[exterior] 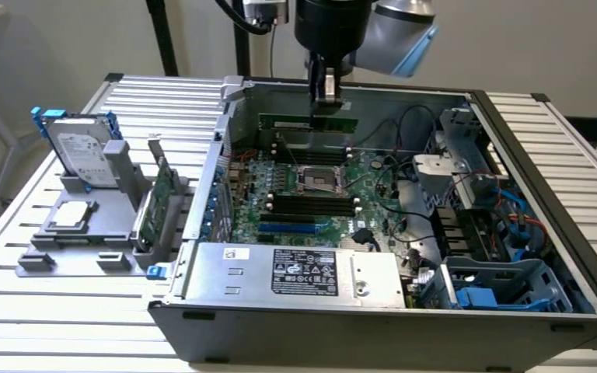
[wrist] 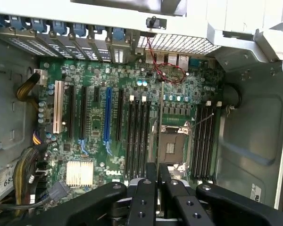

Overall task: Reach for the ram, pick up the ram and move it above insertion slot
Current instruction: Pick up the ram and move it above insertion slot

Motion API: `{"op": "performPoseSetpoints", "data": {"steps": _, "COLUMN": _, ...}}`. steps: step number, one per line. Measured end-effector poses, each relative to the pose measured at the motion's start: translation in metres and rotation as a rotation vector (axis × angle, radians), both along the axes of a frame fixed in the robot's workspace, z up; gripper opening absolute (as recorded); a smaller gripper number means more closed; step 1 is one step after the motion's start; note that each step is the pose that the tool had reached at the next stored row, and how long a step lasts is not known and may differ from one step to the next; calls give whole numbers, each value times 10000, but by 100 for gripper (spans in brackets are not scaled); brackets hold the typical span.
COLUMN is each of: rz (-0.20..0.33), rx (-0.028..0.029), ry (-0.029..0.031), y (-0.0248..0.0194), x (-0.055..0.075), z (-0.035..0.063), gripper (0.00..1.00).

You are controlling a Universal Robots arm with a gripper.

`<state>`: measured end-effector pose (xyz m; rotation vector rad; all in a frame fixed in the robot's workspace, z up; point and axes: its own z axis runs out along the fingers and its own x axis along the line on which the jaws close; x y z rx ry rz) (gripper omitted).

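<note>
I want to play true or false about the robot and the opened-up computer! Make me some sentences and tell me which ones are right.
1. The big grey metal computer case is open, so the green motherboard shows. True.
2. The black robot gripper pinches a long, thin green ram stick. True.
3. The silver boxy hard drive lies inside the case. False: it stands in a grey plastic holder outside the case, on the exterior view's left.
4. The ram stick is pushed into one of the long black memory slots. False: the gripper holds it up over the motherboard.
</note>
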<state>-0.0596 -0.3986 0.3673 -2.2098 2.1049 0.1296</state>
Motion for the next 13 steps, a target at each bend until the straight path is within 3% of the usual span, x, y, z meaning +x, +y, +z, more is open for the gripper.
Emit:
{"op": "performPoseSetpoints", "data": {"steps": 4, "rz": -2, "rx": 7, "ry": 0, "y": 67, "x": 0, "z": 0, "gripper": 14}}
{"op": "performPoseSetpoints", "data": {"steps": 13, "rz": -1, "rx": 8, "ry": 4, "y": 68, "x": 1, "z": -1, "gripper": 14}}
